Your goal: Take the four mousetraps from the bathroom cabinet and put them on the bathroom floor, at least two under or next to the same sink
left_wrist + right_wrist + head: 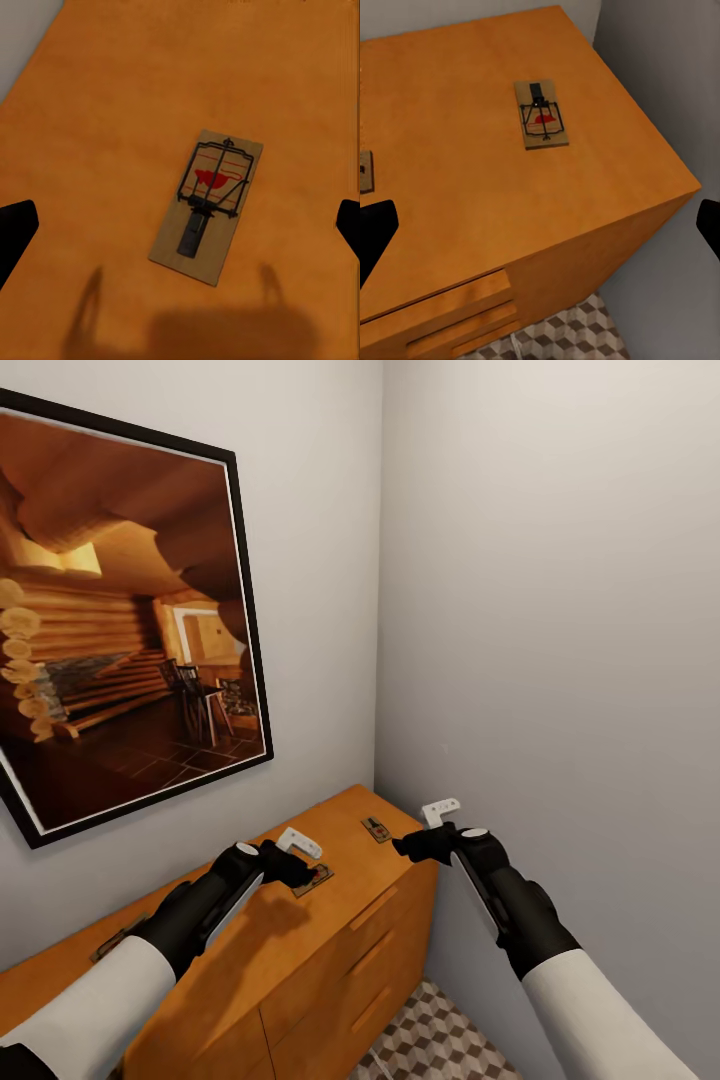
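Left gripper, jaws wide and empty, hovers above a mousetrap lying flat on the cabinet top; recommend descending squarely, closing across the board's narrow sides.

mousetraps – 3 on top | cabinet – 1 | wall picture – 1 | grippers – 2: left gripper, right gripper | bar handles – 3

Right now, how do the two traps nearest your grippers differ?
The left trap lies mid-top of the cabinet, partly hidden under the open left gripper; the right trap lies nearer the cabinet's wall-side end, uncovered, with the open right gripper off to its side. Both are flat tan boards with black bars and a red printed mouse picture.
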Tool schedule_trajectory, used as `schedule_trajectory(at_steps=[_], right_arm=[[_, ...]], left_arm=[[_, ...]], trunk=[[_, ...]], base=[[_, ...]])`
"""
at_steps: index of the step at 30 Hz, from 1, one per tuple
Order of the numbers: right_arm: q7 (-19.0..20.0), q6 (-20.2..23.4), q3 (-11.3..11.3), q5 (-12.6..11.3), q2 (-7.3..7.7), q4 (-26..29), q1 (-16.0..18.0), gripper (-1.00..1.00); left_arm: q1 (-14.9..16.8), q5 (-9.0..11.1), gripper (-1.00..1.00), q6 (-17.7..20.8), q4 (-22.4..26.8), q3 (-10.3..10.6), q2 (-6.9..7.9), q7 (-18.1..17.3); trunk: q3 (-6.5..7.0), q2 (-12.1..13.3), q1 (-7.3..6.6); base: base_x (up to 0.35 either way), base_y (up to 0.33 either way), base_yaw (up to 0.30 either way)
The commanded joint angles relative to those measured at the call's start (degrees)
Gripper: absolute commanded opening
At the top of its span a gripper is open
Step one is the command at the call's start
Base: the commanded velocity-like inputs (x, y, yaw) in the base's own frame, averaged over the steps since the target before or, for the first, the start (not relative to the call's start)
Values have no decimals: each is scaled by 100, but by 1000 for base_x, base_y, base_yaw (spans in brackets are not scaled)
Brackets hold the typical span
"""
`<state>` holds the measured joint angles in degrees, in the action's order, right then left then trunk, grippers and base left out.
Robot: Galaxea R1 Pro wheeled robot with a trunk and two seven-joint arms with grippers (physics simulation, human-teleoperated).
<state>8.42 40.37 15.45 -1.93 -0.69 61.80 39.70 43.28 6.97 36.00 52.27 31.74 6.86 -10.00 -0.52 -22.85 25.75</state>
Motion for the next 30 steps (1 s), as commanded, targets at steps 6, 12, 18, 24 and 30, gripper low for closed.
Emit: schedule_trajectory(at_steps=[6,12,18,24,30], right_arm=[[2,29,-4,-18,-1,0,3,100],[2,32,-7,-22,-1,-1,3,100],[2,32,-6,-25,-1,-2,3,100],[2,33,-7,-27,-1,-2,3,100],[2,33,-6,-27,-1,-2,3,100]], left_arm=[[5,48,100,-9,8,4,2,-50],[9,64,100,20,4,2,-16,-78],[12,68,100,43,-2,3,-102,-80],[13,68,100,59,-16,-5,-152,-80],[19,68,100,63,-31,-20,-152,-80]], trunk=[[-6,-7,3],[-6,-7,3],[-6,-7,3],[-6,-7,3],[-6,-7,3]], base=[[0,0,0],[0,0,0],[0,0,0],[0,0,0],[0,0,0]])
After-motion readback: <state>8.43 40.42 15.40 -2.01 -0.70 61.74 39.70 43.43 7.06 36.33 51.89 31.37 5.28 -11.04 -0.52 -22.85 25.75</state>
